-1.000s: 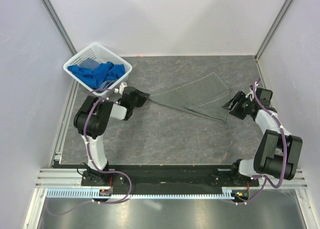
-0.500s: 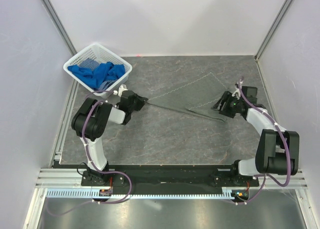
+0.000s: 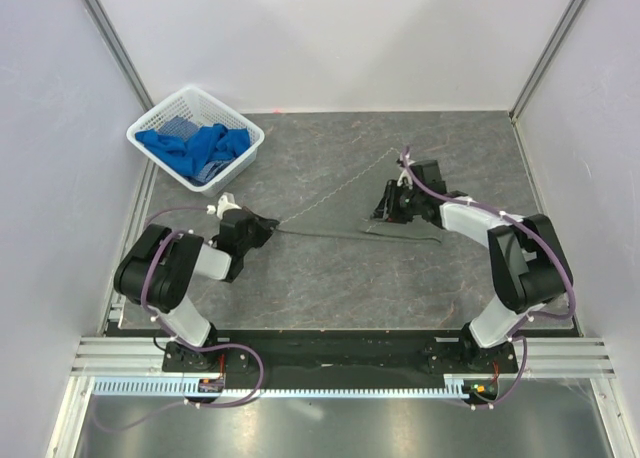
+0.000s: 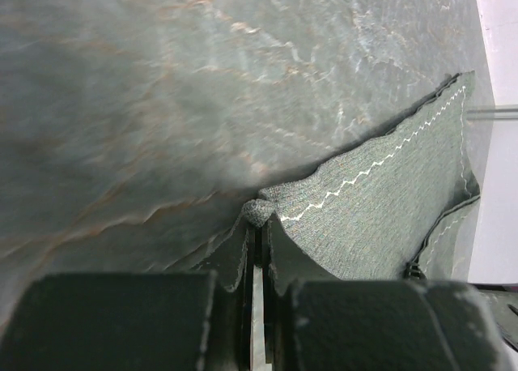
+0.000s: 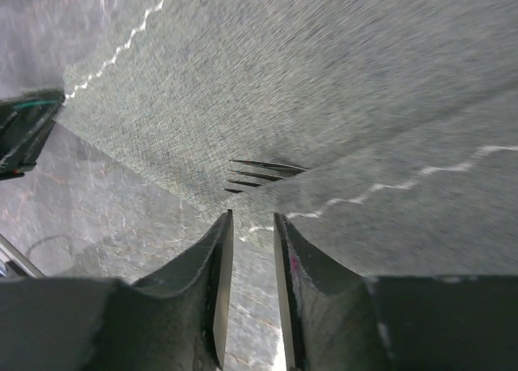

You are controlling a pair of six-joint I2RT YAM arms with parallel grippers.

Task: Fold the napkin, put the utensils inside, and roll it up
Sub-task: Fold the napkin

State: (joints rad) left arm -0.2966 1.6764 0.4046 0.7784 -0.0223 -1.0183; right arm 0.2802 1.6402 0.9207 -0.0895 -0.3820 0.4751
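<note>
The dark grey napkin (image 3: 340, 213) lies across the middle of the table, pulled into a long, low wedge. Its left corner is pinched in my left gripper (image 3: 268, 225), which is shut on a bunched tip of cloth (image 4: 259, 211). The zigzag hem runs away across the napkin (image 4: 380, 201) in the left wrist view. My right gripper (image 3: 383, 210) is low over the napkin's right part. In the right wrist view my right gripper (image 5: 252, 219) has its jaws a narrow gap apart at a hemmed edge of the napkin (image 5: 324, 79). Fork (image 5: 263, 172) tines poke out from under a cloth flap just beyond them.
A white mesh basket (image 3: 250, 130) holding bright blue cloths (image 3: 195, 146) stands at the back left. Frame posts and white walls close in the table on the left, right and back.
My left gripper closed on the napkin corner and drew it toward the near left. My right gripper travelled left over the cloth and its jaws narrowed.
</note>
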